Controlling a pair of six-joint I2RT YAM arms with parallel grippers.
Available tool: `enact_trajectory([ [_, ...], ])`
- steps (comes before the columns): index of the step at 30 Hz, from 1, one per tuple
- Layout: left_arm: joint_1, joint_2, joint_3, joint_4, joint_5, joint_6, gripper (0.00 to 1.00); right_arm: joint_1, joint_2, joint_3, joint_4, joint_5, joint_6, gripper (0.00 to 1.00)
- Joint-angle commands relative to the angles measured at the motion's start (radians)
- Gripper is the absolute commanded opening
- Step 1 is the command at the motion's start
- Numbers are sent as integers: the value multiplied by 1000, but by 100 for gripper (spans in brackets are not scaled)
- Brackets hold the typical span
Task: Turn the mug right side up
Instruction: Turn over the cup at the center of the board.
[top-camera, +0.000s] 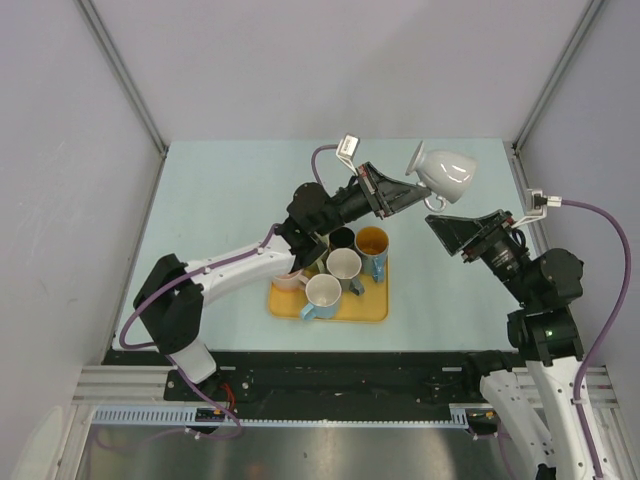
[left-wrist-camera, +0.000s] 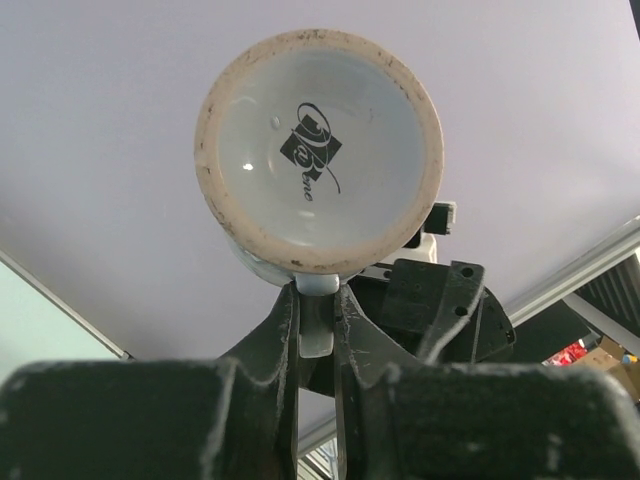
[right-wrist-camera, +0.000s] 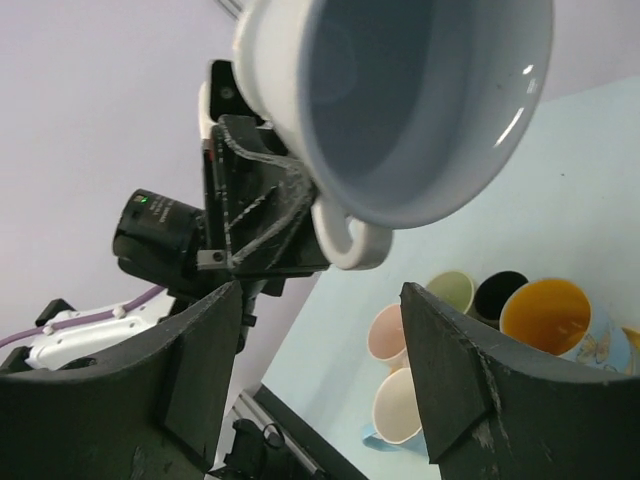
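Left gripper (left-wrist-camera: 316, 300): fingers (left-wrist-camera: 272, 350) clamped tight on the handle (left-wrist-camera: 316, 330) of the white mug (left-wrist-camera: 318, 150), one on each side.
Mug position: up in the air above the table (top-camera: 220, 200), tipped on its side, base facing the left wrist, mouth facing the right arm.
Right gripper (right-wrist-camera: 320, 370): fingers (right-wrist-camera: 200, 370) spread wide with nothing held, just below the mug's mouth and apart from it.
Tray (top-camera: 375, 310): yellow, on the table under the left arm, well apart from the mug, carrying other mugs (top-camera: 344, 265) standing upright.
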Motion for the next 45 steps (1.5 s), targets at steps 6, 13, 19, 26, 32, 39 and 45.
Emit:
enact_trajectory([
  [6, -24, -106, 8, 136, 21, -8, 0, -32, 57, -18, 178, -31, 38, 60],
  [13, -41, -96, 5, 137, 28, -13, 0, -41, 96, -27, 293, -59, 81, 47],
  [19, -53, -85, 5, 139, 33, -16, 0, -46, 90, -49, 354, -37, 106, 45],
  [26, -65, -80, -5, 140, 38, -18, 0, -61, 85, -73, 408, 6, 141, 42],
  [32, -70, -87, -15, 142, 38, -19, 0, -66, 116, -75, 449, -14, 169, 1],
  [39, -70, -87, -34, 145, 36, -16, 1, -68, 134, -75, 443, -60, 150, 0],
  [45, -61, -91, -54, 157, 36, -15, 13, -68, 126, -73, 422, -68, 117, 0],
])
